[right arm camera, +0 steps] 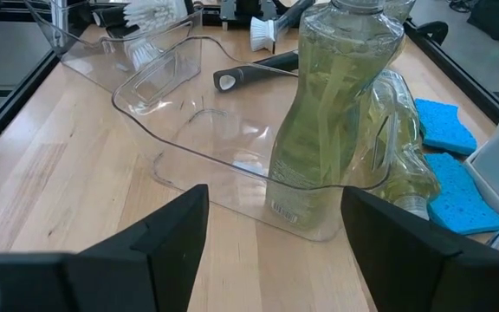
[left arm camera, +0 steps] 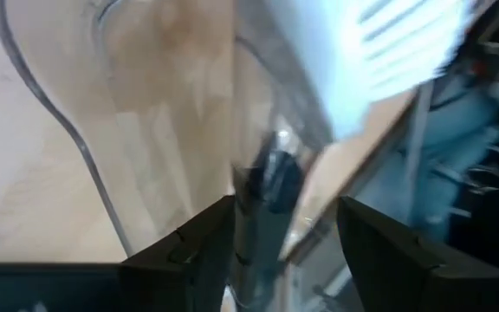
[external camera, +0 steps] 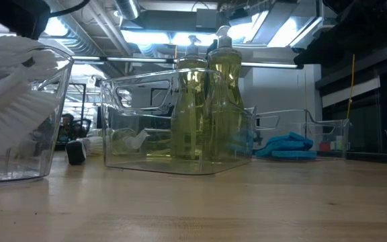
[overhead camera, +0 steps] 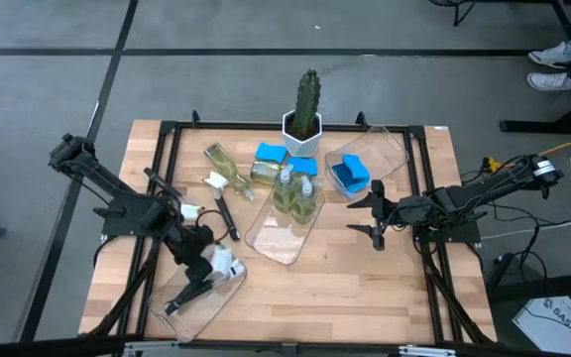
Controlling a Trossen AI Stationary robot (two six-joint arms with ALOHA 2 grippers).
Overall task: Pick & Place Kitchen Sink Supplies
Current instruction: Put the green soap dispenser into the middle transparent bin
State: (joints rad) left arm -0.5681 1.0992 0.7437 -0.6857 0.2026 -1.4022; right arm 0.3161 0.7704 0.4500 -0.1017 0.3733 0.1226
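Left gripper [overhead camera: 209, 270] jaws apart, slim black-handled white-headed brush [left arm camera: 271, 186] between them in a clear tray [overhead camera: 181, 315]; right gripper [overhead camera: 376, 220] apart, empty; 2 yellow-green bottles [overhead camera: 297, 193] trayed ahead; 1 bottle, 1 brush, 2 sponges remain.

The table [overhead camera: 365, 288] is pale, matt wood. The trays [right arm camera: 189, 147] are clear, glossy plastic. The sponges [right arm camera: 444, 126] look rough and porous.

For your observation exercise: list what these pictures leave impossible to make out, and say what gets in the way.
- Left claw: high view, whether it grips the brush; arm covers it.
- Brush handle: left wrist view, blurred.
- Sponge: low view, blurred through clear tray walls.
- Lying bottle: right wrist view, half hidden by upright bottle.
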